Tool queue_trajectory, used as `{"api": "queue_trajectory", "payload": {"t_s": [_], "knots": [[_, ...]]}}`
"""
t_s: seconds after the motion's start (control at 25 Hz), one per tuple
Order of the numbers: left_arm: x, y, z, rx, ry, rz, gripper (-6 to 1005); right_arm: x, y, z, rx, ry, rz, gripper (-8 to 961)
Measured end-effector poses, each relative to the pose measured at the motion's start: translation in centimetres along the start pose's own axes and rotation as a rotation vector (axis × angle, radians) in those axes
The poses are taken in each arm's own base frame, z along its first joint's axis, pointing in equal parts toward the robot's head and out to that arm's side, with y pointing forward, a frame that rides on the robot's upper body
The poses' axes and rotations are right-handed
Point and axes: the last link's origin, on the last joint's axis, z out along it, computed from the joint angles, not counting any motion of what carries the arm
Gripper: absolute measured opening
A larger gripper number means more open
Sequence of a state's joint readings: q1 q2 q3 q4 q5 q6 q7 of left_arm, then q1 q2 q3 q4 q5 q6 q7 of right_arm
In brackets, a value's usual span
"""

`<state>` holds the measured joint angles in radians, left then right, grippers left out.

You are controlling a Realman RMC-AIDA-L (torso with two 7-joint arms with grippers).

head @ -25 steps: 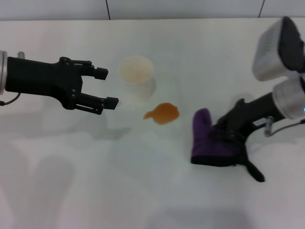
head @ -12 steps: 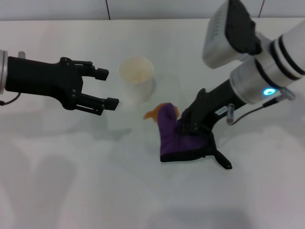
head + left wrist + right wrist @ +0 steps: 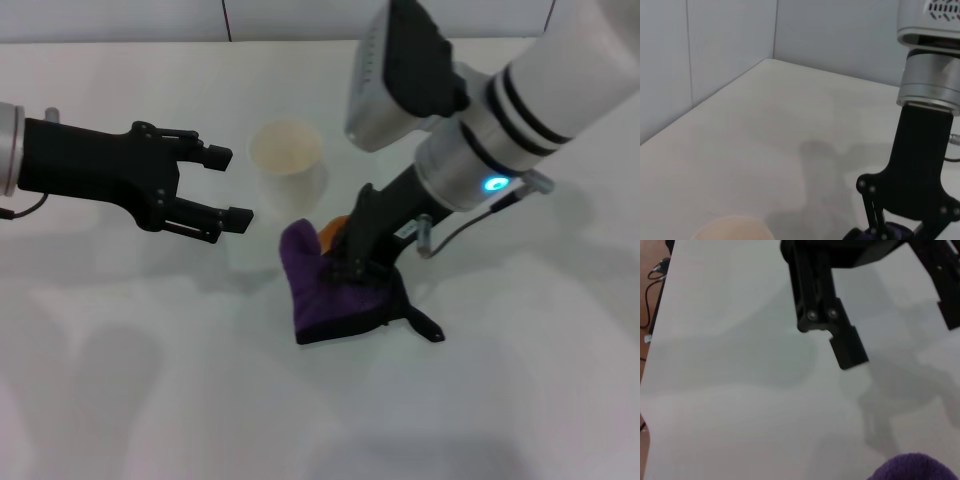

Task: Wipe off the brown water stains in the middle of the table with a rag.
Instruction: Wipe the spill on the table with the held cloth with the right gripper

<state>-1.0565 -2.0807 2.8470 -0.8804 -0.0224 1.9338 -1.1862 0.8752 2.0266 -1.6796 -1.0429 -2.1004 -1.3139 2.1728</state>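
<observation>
The purple rag [image 3: 322, 287] is held above the white table [image 3: 150, 380] in the middle, its black strap [image 3: 420, 324] trailing to the right. It hides most of the brown water stain; only an orange sliver [image 3: 335, 229] shows at its far edge. My right gripper [image 3: 352, 266] is shut on the rag and holds it up. The rag's edge also shows in the right wrist view [image 3: 912, 467]. My left gripper [image 3: 228, 185] is open and empty, hovering to the left of the cup.
A translucent whitish cup [image 3: 287, 160] stands just behind the rag, close to the stain. Its rim shows in the left wrist view [image 3: 735, 227]. The table's far edge meets a grey wall [image 3: 300, 18].
My right gripper has carried the rag leftward through the air over the stain, which is now almost fully hidden. The left arm has not moved.
</observation>
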Motion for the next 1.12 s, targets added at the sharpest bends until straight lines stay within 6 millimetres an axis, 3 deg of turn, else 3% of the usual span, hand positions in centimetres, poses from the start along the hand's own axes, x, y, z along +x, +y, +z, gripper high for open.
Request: {"api": "queue_trajectory", "payload": {"t_s": [0.2, 1.12], "knots": [[0.1, -0.2, 0.2, 0.005, -0.004, 0.005, 885, -1.0, -0.2, 0.9, 0.012, 0.004, -0.029, 83], [0.4, -0.9, 1.4, 0.016, -0.022, 0.000, 885, -1.1, -2.2, 3.2, 0.068, 0.022, -0.057, 82]]}}
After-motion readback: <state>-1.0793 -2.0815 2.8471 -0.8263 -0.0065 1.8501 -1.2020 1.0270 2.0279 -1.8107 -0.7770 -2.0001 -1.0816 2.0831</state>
